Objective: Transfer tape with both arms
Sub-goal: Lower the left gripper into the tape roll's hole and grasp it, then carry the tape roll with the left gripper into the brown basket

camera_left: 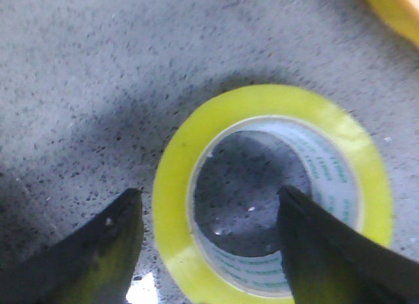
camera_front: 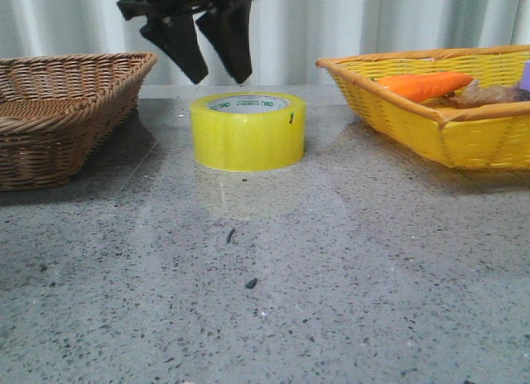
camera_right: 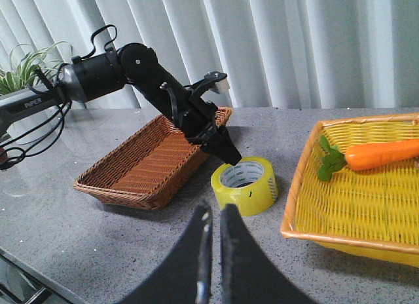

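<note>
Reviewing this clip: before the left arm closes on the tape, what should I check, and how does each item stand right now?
1. The left gripper is open: ok.
2. One finger is over the tape's core hole and the other outside the roll, so they straddle the wall: ok.
3. Fingers are low enough to grip: not ok, in the front view they are above the tape.
4. The tape lies flat on the table, hole up: ok.
5. Clear of the brown basket and the yellow basket: ok.
6. The right gripper is ready to receive: cannot tell; its fingers are nearly closed and it is away from the tape.
</note>
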### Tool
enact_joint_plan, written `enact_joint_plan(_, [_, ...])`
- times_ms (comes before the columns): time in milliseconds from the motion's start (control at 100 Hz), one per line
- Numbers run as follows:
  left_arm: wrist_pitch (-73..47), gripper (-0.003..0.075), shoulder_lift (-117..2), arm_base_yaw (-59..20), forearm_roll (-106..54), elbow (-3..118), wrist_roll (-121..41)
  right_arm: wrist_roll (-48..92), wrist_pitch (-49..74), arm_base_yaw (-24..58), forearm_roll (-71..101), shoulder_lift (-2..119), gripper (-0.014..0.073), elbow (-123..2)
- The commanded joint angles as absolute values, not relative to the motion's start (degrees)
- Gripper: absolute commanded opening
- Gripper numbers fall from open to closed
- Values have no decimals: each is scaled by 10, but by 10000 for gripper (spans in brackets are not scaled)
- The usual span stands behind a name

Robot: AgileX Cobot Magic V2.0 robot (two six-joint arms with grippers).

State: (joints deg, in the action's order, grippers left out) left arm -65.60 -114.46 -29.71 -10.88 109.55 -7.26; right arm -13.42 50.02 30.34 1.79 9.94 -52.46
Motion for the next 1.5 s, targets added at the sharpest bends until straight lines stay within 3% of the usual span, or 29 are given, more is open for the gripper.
enact_joint_plan(0, [-646,410,-1130,-295,-116,1114,-66,-135,458,302,17,119,-57,-534])
enact_joint_plan(340, [-633,391,-1158,-295,-132,1114,-66,-135,458,302,17,130,-57,-534])
enact_joint_plan(410, [-633,293,-1159,-295,-132,1114,-66,-135,458,302,17,130,-57,-534])
enact_joint_plan(520, [-633,-20,-1159,-295,-136,1118,-69,-135,458,302,17,130,-57,-534])
enact_joint_plan(750, [-638,-20,-1128,-295,-159,1216,-82,-135,456,302,9,130,-57,-534])
enact_joint_plan(1030, [-654,-20,-1051,-271,-75,1364,-83,-135,452,302,-25,130,-57,-528])
enact_joint_plan(1300, [-717,-20,-1034,-179,30,1335,-45,-135,395,302,-44,139,-59,-505])
enact_joint_plan(1490, [-717,-20,-1034,-107,23,1229,-44,-135,389,302,-48,159,-62,-502])
